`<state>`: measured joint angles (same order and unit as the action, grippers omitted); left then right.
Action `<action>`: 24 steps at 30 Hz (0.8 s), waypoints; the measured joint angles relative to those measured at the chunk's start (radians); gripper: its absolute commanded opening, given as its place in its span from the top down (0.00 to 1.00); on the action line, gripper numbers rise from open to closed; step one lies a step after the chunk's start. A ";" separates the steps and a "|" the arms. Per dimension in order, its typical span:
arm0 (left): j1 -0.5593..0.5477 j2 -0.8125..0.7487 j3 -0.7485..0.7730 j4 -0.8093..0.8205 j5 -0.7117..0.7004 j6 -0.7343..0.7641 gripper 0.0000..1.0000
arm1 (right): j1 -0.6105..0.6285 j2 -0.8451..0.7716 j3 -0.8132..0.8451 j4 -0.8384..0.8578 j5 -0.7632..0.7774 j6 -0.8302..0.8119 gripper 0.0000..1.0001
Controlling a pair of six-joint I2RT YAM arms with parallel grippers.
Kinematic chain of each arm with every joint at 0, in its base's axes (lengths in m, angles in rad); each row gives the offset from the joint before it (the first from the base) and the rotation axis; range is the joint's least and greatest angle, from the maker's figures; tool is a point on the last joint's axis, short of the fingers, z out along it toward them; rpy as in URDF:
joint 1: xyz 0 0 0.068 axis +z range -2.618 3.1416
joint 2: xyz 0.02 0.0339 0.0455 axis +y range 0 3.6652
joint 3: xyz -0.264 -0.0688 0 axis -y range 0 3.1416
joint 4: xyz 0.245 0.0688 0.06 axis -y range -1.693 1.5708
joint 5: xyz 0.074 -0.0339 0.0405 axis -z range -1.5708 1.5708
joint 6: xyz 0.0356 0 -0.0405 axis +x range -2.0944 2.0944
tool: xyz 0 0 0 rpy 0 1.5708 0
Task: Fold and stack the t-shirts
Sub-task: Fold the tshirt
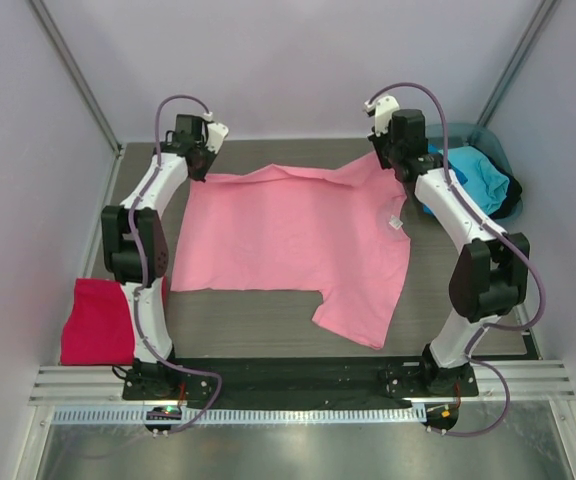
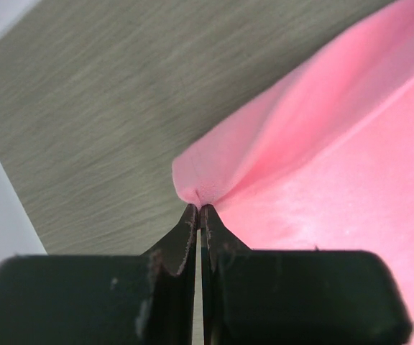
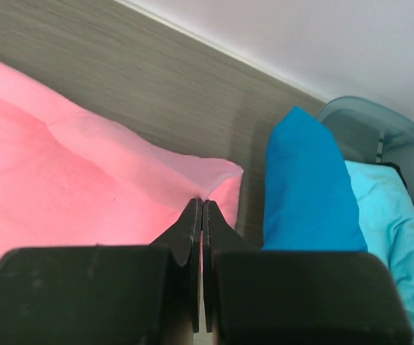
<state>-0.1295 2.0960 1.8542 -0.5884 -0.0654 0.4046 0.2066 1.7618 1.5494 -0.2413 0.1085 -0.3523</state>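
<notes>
Lab cell: white panels, aluminium rail.

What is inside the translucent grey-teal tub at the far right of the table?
A blue cloth shirt and a turquoise one lie in the translucent grey-teal tub, with something dark at its edge. Whatever lies below them is covered.

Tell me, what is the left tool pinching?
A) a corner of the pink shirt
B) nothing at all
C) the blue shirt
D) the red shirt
A: the left tool is shut on a bunched corner of the pink shirt.
</notes>
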 measured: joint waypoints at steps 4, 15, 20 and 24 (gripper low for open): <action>0.000 -0.018 -0.051 -0.007 -0.002 0.000 1.00 | 0.008 -0.078 -0.055 -0.035 -0.007 0.019 0.99; 0.000 -0.046 -0.116 -0.008 -0.013 0.022 1.00 | 0.008 -0.250 -0.147 -0.057 -0.013 0.047 0.99; 0.000 -0.048 -0.127 -0.007 -0.020 0.023 1.00 | 0.008 -0.260 -0.213 -0.084 -0.025 0.063 0.99; 0.000 -0.055 -0.154 -0.008 -0.021 0.023 1.00 | 0.008 -0.270 -0.245 -0.106 -0.032 0.071 0.99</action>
<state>-0.1295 2.0411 1.7004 -0.5961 -0.0868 0.4274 0.2150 1.4918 1.3041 -0.3473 0.0765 -0.2810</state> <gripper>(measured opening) 0.006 0.026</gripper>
